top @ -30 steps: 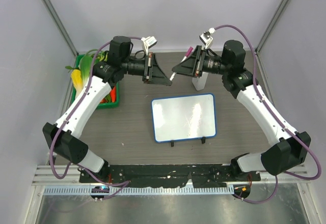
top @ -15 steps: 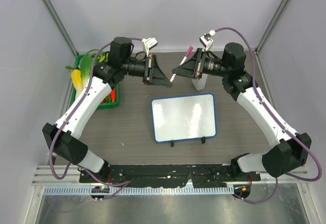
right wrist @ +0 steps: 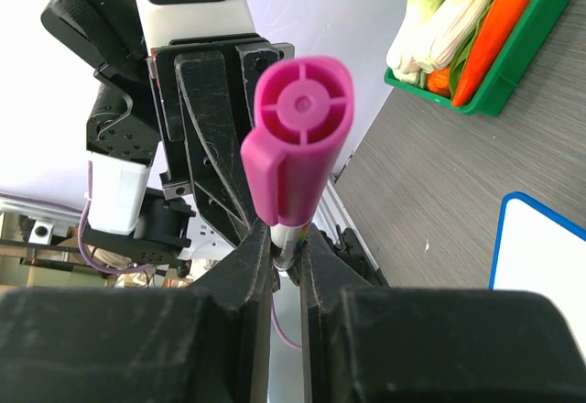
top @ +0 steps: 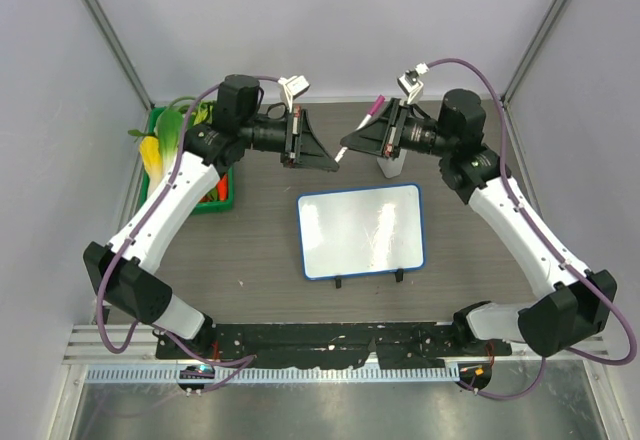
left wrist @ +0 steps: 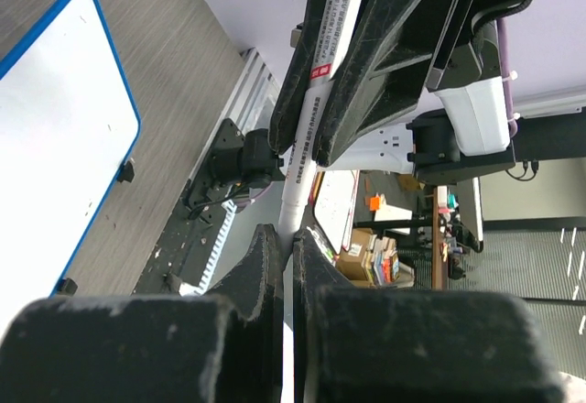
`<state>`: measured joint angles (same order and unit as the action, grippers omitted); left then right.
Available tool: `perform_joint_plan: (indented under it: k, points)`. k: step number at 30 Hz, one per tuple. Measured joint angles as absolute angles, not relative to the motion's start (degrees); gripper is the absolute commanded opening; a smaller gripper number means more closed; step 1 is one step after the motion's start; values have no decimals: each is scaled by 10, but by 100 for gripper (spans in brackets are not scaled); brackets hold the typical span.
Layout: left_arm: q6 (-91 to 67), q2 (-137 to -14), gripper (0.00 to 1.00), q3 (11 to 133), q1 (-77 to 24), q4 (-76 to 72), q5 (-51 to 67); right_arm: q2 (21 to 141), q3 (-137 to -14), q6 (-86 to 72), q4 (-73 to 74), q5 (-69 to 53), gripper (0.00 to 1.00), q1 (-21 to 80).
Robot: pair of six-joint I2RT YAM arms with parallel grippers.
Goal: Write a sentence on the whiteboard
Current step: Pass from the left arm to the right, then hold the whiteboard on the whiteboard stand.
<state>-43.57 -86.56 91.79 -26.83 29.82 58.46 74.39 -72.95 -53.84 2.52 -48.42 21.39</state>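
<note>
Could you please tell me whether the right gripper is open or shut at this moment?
Shut: the right gripper clamps the barrel of the pink-capped marker, its jaws tight against both sides.

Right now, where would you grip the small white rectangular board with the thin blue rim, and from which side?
Probably the near long edge of the blue-rimmed whiteboard, between its two black feet, coming in low from the arm bases' side. It lies flat and looks too wide to span from above; the thin rim there faces both arms.
</note>
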Motion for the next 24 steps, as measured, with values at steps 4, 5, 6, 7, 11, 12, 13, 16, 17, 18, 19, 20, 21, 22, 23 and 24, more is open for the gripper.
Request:
perform_joint_plan:
  k: [4,5,6,7,11,12,13,16,17,18,19,20,21,22,23,24]
  points:
    - [-447,-864,13,915,-268,293,578,738,-729,-532,37,-470,1,214]
    - [-451,-864,21,912,-268,289,577,735,-729,-528,41,-465,2,214]
    - [-455,-864,32,911,-268,286,576,733,-729,-526,44,-460,1,214]
    - [-462,-864,41,910,-267,284,571,731,-729,-522,48,-453,1,214]
    - [-483,-861,66,909,-246,263,530,722,-729,-488,98,-427,1,214]
    - [-490,-859,69,909,-240,261,517,722,-729,-482,108,-415,1,214]
    - [-494,-856,71,909,-234,259,504,722,-729,-475,121,-398,1,214]
    - [-503,-844,73,903,-222,254,473,722,-729,-460,148,-365,1,209]
    - [-505,-839,74,898,-219,255,461,722,-729,-456,154,-358,1,204]
    - [-505,-836,74,895,-218,257,455,722,-729,-453,158,-354,2,199]
    - [-505,-832,74,891,-218,263,446,722,-729,-451,162,-352,1,190]
    - [-503,-829,75,886,-218,268,440,722,-729,-449,166,-352,1,180]
    - [-497,-825,75,879,-218,279,433,722,-729,-447,168,-352,2,170]
    - [-487,-819,75,869,-218,295,423,722,-729,-444,170,-352,2,162]
    - [-477,-813,77,857,-218,310,415,722,-729,-439,171,-351,2,155]
    - [-469,-806,78,841,-218,321,405,722,-729,-436,173,-350,1,149]
